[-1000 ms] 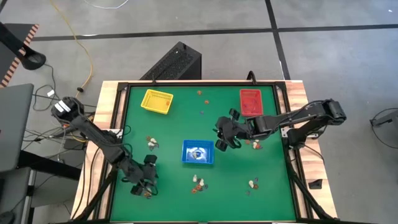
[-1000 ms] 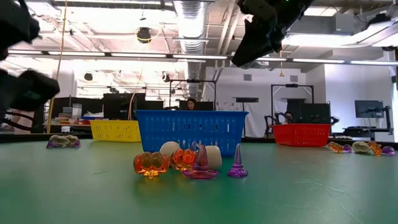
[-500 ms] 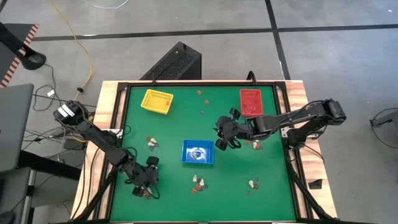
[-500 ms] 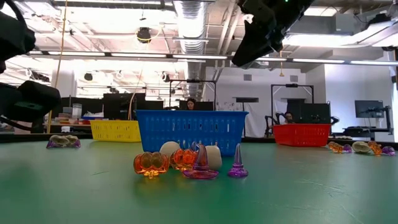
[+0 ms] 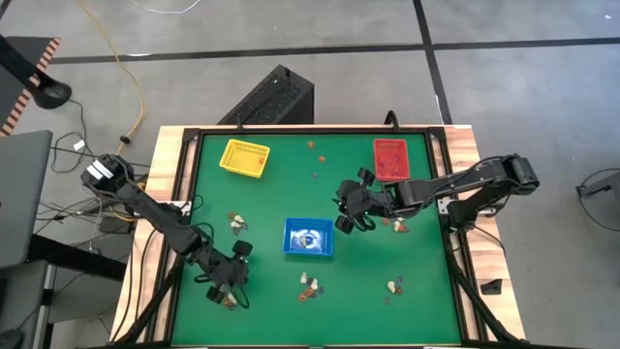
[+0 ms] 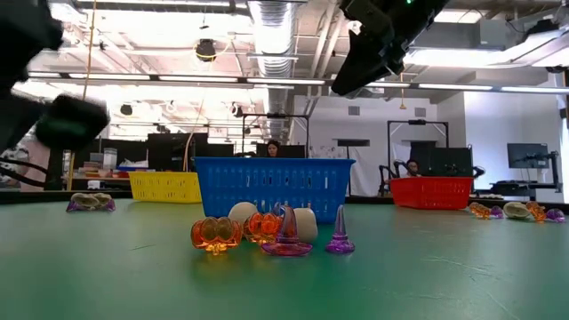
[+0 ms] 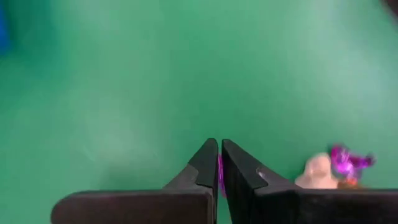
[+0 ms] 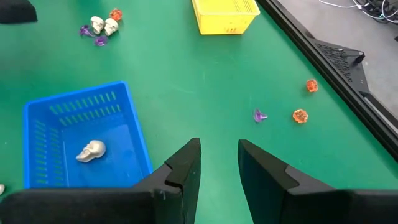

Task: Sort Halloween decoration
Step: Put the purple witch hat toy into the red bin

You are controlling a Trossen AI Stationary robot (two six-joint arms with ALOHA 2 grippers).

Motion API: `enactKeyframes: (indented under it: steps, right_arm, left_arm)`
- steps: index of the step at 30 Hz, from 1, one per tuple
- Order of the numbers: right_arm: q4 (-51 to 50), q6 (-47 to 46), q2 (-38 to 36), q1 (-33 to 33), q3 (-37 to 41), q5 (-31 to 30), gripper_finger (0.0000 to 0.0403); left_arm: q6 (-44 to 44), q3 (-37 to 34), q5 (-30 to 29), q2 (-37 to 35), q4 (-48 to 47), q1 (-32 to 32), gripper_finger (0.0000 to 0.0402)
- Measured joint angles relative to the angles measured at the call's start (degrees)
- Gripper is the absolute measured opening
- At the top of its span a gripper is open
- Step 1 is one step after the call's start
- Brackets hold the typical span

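Note:
The Halloween decoration pieces lie in small clusters on the green table (image 5: 271, 199): one (image 5: 235, 223) at the left, one (image 5: 308, 284) in front of the blue tray (image 5: 309, 239), and others (image 5: 393, 287) (image 5: 398, 225) at the right. My left gripper (image 5: 227, 289) is low over the front-left corner. In the left wrist view it (image 7: 219, 152) is shut on a thin purple trinket (image 7: 219, 172), with a white skull (image 7: 318, 170) and a purple piece (image 7: 348, 159) lying just beside it. My right gripper (image 5: 346, 215) hovers to the right of the blue tray, open (image 8: 217, 155) and holding nothing.
A yellow tray (image 5: 244, 158) stands at the back left and a red tray (image 5: 390, 159) at the back right. The blue tray (image 8: 74, 137) holds a white skull (image 8: 91, 150). Loose orange pieces (image 8: 300, 116) and a purple one (image 8: 259, 116) lie near the back edge.
My left gripper's fingers have closed from part open onto the purple trinket, and the gripper has risen a little in the low view. The right arm has not moved.

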State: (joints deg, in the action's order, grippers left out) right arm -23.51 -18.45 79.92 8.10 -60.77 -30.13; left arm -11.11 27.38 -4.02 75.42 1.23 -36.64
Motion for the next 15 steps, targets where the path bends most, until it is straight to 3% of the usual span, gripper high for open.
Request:
enactKeyframes:
  steps: [4, 9, 15]
  right_arm:
    - [0.0, 0.5, 0.0, 0.0, 0.0, 0.0, 0.0136]
    - [0.0, 1.0, 0.0, 0.0, 0.0, 0.0, 0.0136]
    - [-1.7, 1.1, 0.0, 0.1, 0.0, 0.0, 0.0136]
  left_arm:
    - [6.7, 0.1, -0.1, -5.4, 0.1, 3.8, 0.0000]
    - [23.3, 0.2, 0.3, -13.1, 9.9, 12.7, 0.0000]
    - [30.1, 0.2, 11.7, -11.7, 27.1, 26.2, 0.0000]
